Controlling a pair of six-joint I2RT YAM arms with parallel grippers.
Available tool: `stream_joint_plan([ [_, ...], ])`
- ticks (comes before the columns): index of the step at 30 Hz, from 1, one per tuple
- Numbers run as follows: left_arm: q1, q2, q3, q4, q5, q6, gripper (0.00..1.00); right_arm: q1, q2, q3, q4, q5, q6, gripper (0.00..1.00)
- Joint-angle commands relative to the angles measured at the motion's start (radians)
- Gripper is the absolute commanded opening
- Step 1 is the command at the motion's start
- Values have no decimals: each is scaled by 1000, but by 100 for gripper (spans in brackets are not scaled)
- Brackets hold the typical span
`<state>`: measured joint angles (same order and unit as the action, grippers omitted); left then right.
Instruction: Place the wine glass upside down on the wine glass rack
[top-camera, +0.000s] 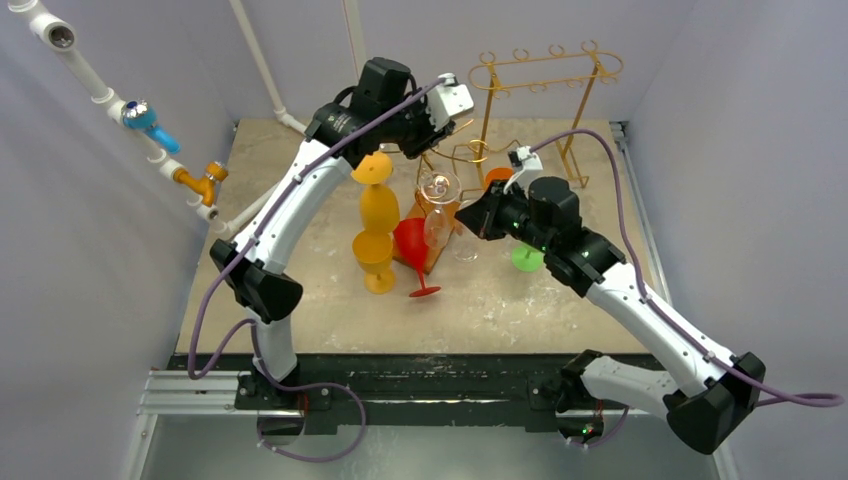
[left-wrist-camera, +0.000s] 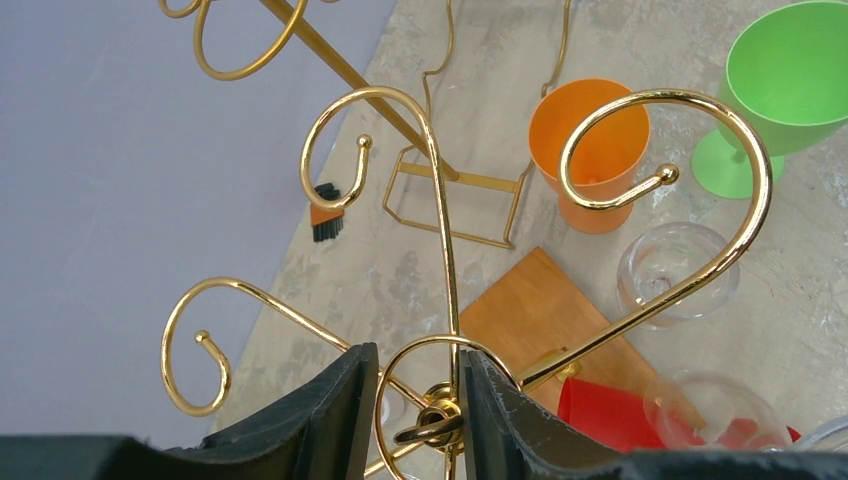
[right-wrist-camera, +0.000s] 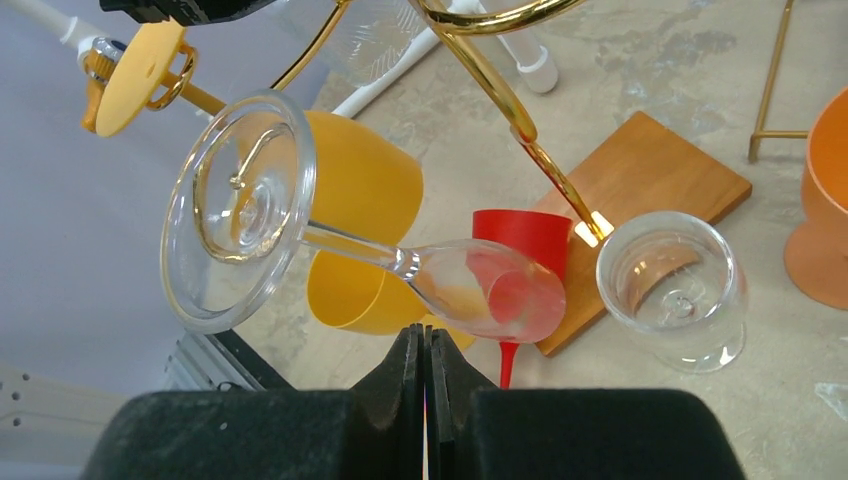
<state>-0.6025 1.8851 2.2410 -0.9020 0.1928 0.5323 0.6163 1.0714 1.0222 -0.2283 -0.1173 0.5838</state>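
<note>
- Left arm extends far forward over the table. The left gripper points down over the wine glass rack, its fingers part-way apart astride the gold centre post. They appear to clamp it, though the contact itself is partly hidden.
- Right arm bends inward towards the rack. The right gripper has its fingers pressed fully together and holds nothing.
- The wine glass is on the rack, foot uppermost and bowl lowest, tilted, with a gold wire showing through its foot. Its bowl lies just ahead of the right fingertips, and I cannot tell whether they touch.
- The rack stands on a wooden base.
- A second clear glass stands upright beside the base, empty.
- The orange cup and green goblet stand upright, with bare interiors.
</note>
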Motion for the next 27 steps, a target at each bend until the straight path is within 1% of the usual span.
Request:
stream_joint_plan([
  [1, 3, 5, -3, -80, -249, -118, 38, 1, -30, 79, -61, 55, -25, 7],
  [2, 3, 0, -5, -80, -247, -118, 38, 0, -29, 102, -75, 83, -43, 16],
  [3, 3, -4, -8, -80, -244, -118, 38, -4, -27, 122, -94, 100, -60, 23],
  [6, 1, -18, -15, -83, -240, -120, 38, -42, -16, 179, -120, 99, -97, 38],
  [7, 0, -23, -16, -84, -239, -120, 38, -56, -11, 199, -128, 96, -106, 40],
  [9, -1, -32, -23, -88, -240, -121, 37, -87, -4, 239, -134, 80, -122, 43],
  [14, -10, -65, -41, -93, -235, -128, 38, -124, 36, 332, -160, 61, -157, 44],
  [15, -13, -70, -41, -96, -230, -130, 42, -126, 45, 346, -164, 60, -163, 45],
  [16, -16, -76, -39, -101, -225, -134, 51, -127, 58, 360, -169, 59, -169, 45],
  [17, -21, -80, -37, -108, -222, -134, 57, -129, 70, 372, -174, 60, -173, 45],
  [20, -33, -91, -35, -111, -226, -141, 68, -134, 99, 387, -169, 57, -179, 46],
  [21, -33, -93, -34, -109, -229, -145, 74, -136, 108, 390, -164, 55, -181, 46],
  [22, -33, -93, -30, -106, -231, -148, 77, -138, 117, 392, -163, 57, -183, 46],
  [27, -33, -93, 15, -112, -235, -159, 79, -155, 141, 404, -167, 73, -198, 45],
])
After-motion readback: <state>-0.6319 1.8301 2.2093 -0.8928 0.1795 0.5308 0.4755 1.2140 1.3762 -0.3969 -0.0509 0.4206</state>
